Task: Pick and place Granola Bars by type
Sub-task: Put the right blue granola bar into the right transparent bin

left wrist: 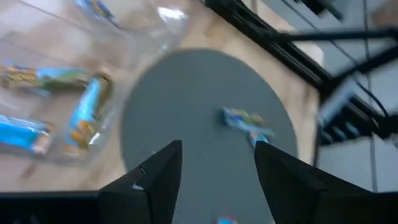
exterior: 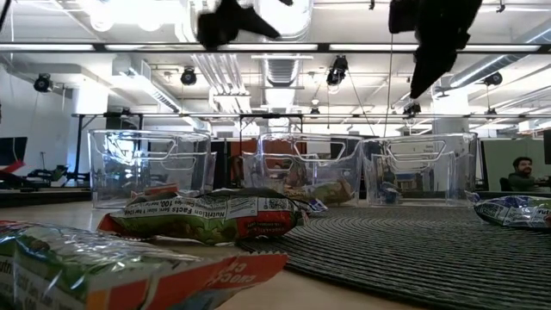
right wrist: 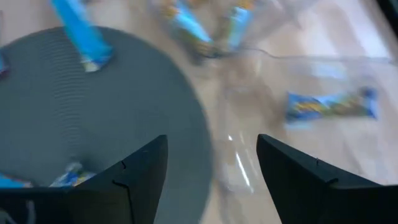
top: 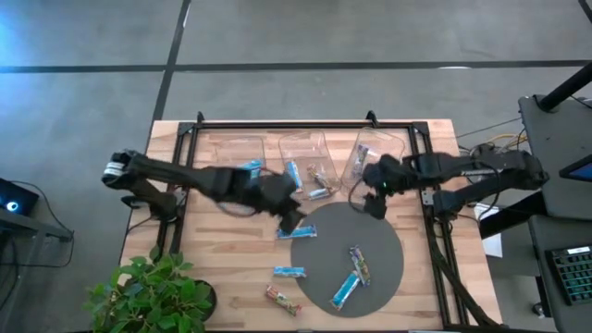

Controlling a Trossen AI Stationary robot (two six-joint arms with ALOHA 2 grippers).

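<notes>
A: where are the Granola Bars (top: 346, 289)?

B: some on the round grey mat (top: 319, 231), some on the wooden bench (top: 222, 259), a few in the clear bins (top: 305, 153).

A: grippers?

B: left gripper (top: 294, 220) at the mat's edge, right gripper (top: 374, 204) above the mat. Both jaws spread, holding nothing.

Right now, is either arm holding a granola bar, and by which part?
Neither. The left tool and the right tool are both open and empty above the round grey mat.
</notes>
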